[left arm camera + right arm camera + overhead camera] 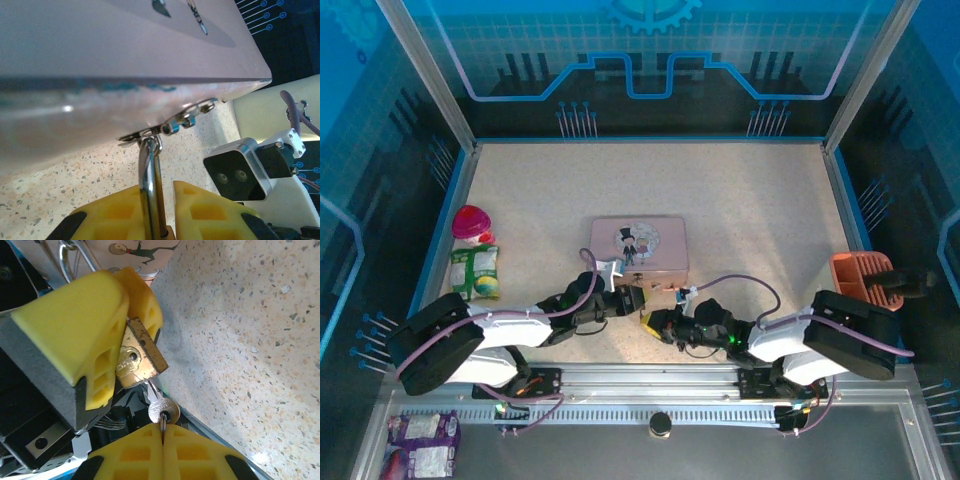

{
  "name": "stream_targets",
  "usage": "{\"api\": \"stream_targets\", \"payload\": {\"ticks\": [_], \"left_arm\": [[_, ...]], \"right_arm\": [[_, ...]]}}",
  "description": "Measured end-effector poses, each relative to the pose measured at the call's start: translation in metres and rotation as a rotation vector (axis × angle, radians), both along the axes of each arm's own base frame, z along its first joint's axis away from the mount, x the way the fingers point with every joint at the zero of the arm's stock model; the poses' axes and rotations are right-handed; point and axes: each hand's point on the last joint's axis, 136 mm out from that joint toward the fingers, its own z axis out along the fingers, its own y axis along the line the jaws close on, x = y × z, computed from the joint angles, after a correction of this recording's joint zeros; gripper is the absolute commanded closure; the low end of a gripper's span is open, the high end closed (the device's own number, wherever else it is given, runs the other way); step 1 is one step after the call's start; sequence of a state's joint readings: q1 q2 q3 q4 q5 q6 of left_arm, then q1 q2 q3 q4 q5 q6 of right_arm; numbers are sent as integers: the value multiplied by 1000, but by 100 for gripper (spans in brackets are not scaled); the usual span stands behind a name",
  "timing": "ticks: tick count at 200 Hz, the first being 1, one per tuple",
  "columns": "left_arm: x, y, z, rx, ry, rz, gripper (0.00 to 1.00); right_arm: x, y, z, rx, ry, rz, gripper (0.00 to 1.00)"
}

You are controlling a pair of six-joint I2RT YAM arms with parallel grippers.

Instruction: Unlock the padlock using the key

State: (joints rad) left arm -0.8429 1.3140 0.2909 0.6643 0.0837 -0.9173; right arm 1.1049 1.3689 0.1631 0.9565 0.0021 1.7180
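The brass padlock (139, 359) is clamped between the yellow fingers (85, 335) of my left gripper (157, 200), which is shut on it. Its silver shackle (149, 175) rises between those fingers and hooks through the hasp (186, 118) on the front of the pink tin (638, 243). My right gripper (163, 429) is shut on the thin ring through the round head of the small silver key (162, 410). The key's blade points up and meets the lower edge of the padlock body. I cannot tell whether it sits in the keyhole. Both grippers meet just in front of the tin (125, 45).
An orange holder (865, 275) stands at the right edge. A red-pink toy (472, 222) and a green snack bag (475, 270) lie at the left. Packets (420, 440) sit below the rail at the bottom left. The right arm's wrist block (240, 172) is close beside my left fingers.
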Motion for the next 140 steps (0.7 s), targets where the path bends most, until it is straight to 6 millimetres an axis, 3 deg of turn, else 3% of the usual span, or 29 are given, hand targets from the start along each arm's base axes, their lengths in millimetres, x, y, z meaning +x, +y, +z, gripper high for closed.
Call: {"api": "stream_targets", "payload": {"ticks": [140], "left_arm": [[-11, -8, 10, -31, 9, 36, 91]], "right_arm": [[0, -9, 9, -75, -71, 21, 100]]}}
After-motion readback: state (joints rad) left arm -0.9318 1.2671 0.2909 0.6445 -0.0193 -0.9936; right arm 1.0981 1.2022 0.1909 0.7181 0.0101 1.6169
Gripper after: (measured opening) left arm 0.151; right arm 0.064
